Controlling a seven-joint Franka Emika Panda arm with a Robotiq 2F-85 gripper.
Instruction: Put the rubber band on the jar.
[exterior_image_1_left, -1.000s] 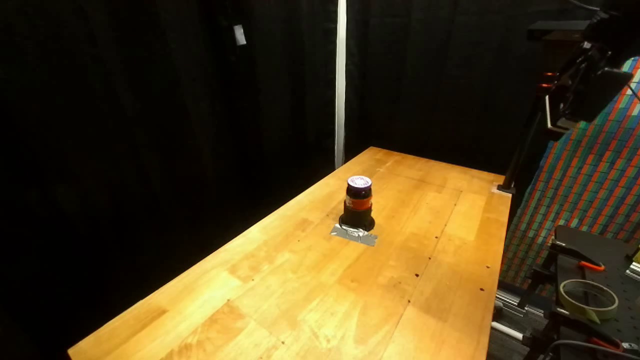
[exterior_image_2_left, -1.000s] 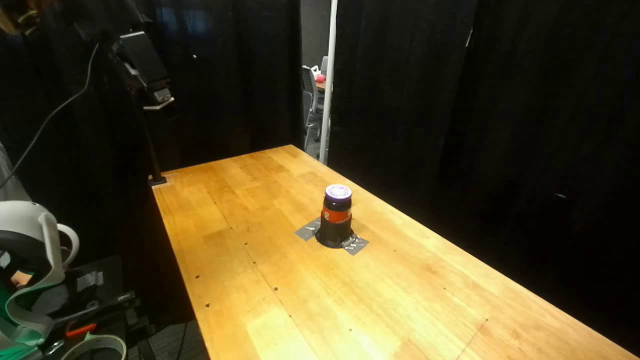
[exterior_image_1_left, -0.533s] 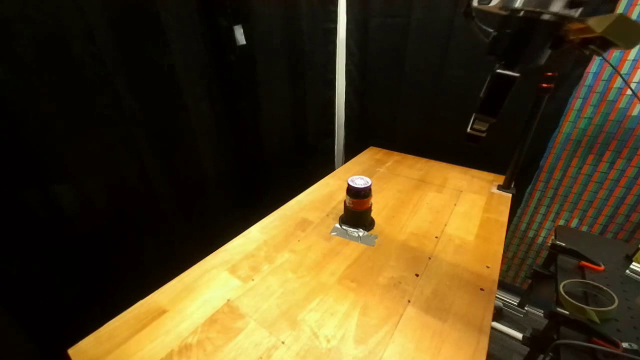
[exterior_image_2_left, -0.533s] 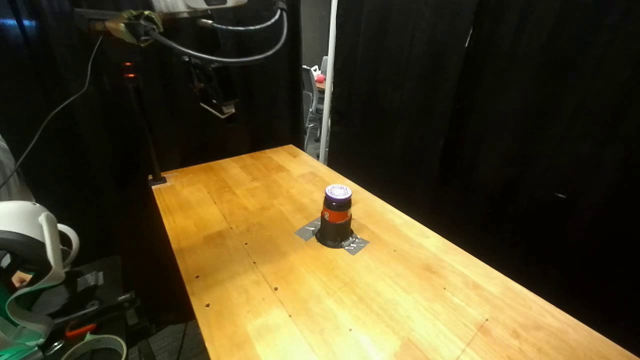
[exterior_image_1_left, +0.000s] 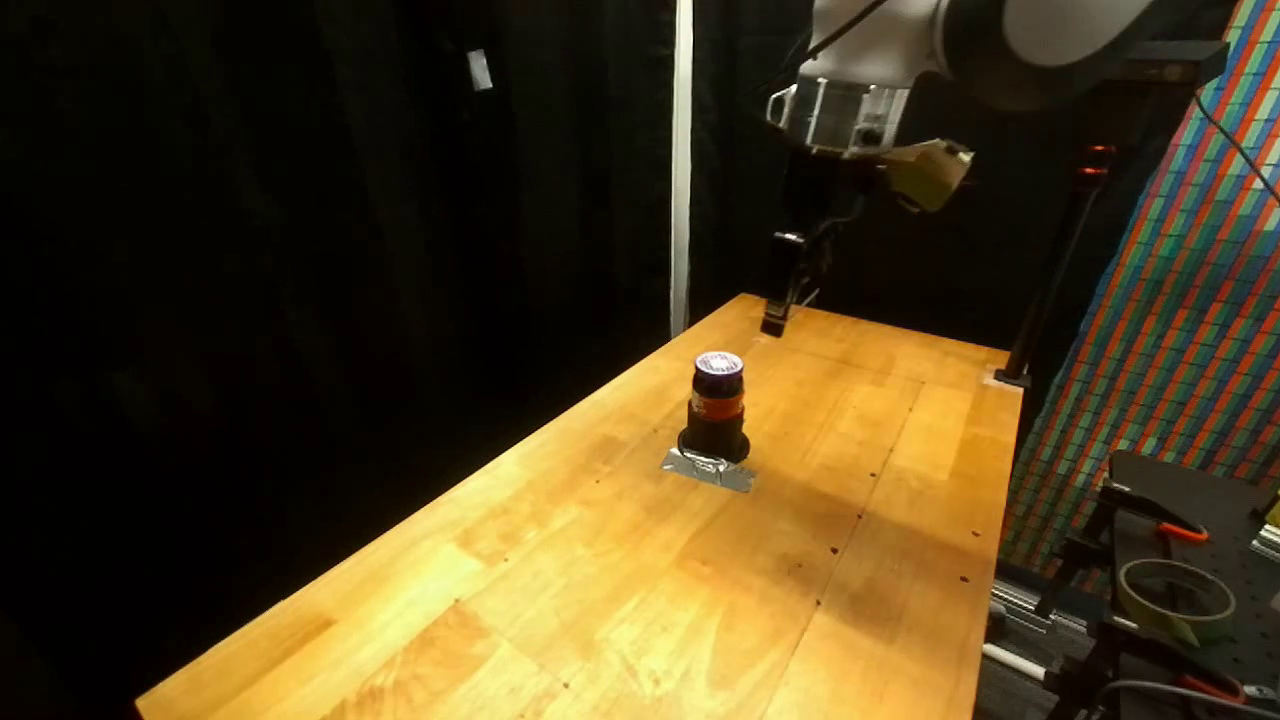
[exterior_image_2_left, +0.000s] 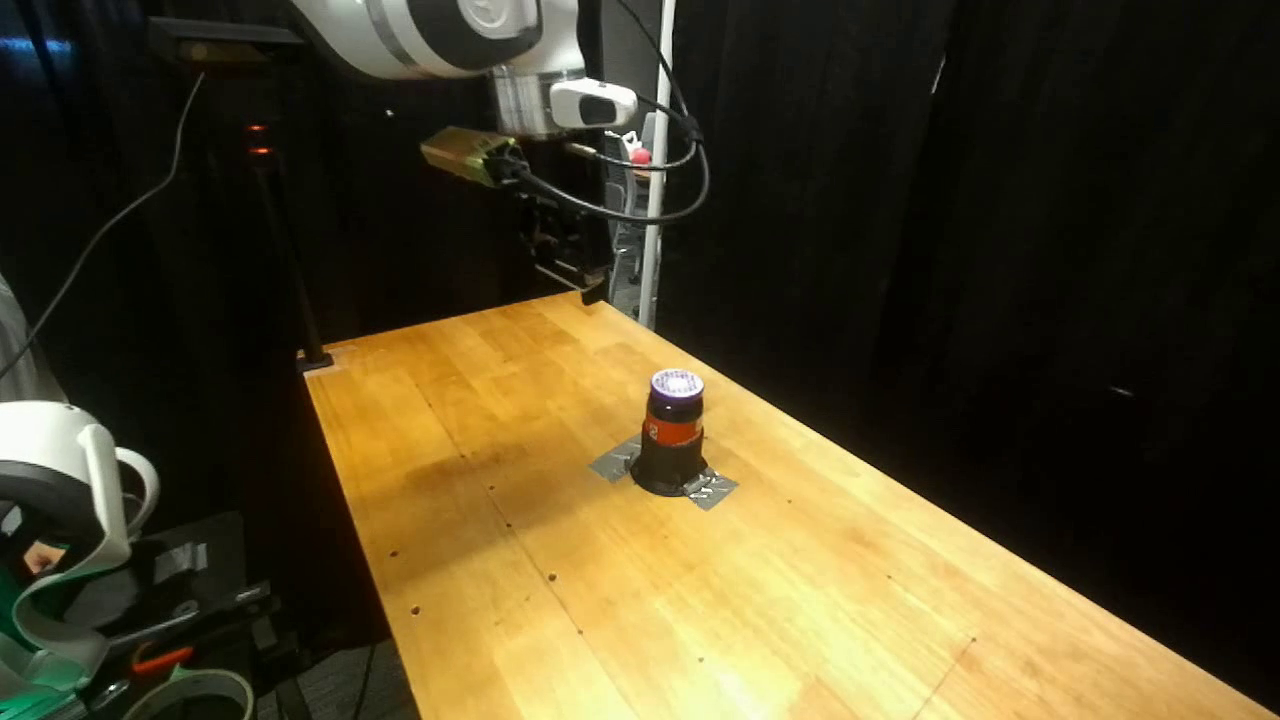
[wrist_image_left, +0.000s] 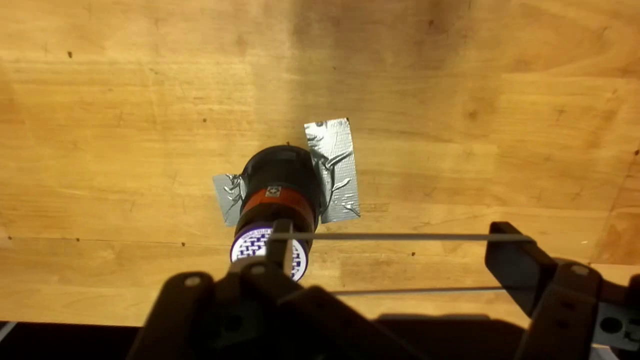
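Holding a stretched band (wrist_image_left: 400, 236) around its parted fingers (wrist_image_left: 517, 270), the gripper (wrist_image_left: 395, 257) hangs apart from the upright jar (wrist_image_left: 280, 200).

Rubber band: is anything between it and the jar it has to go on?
Nothing visible. In the wrist view the rubber band is stretched across the open gripper, one finger hiding part of the jar; both exterior views show the gripper apart from the jar, with no object between.

You've got the gripper (exterior_image_2_left: 566, 277) pointing down above the wooden table (exterior_image_2_left: 800, 560) in an exterior view, rubber band (exterior_image_2_left: 560, 278) strung across the tips, clear of the jar (exterior_image_2_left: 674, 428). Jar's upright, grey tape (exterior_image_2_left: 614, 461) at its foot.
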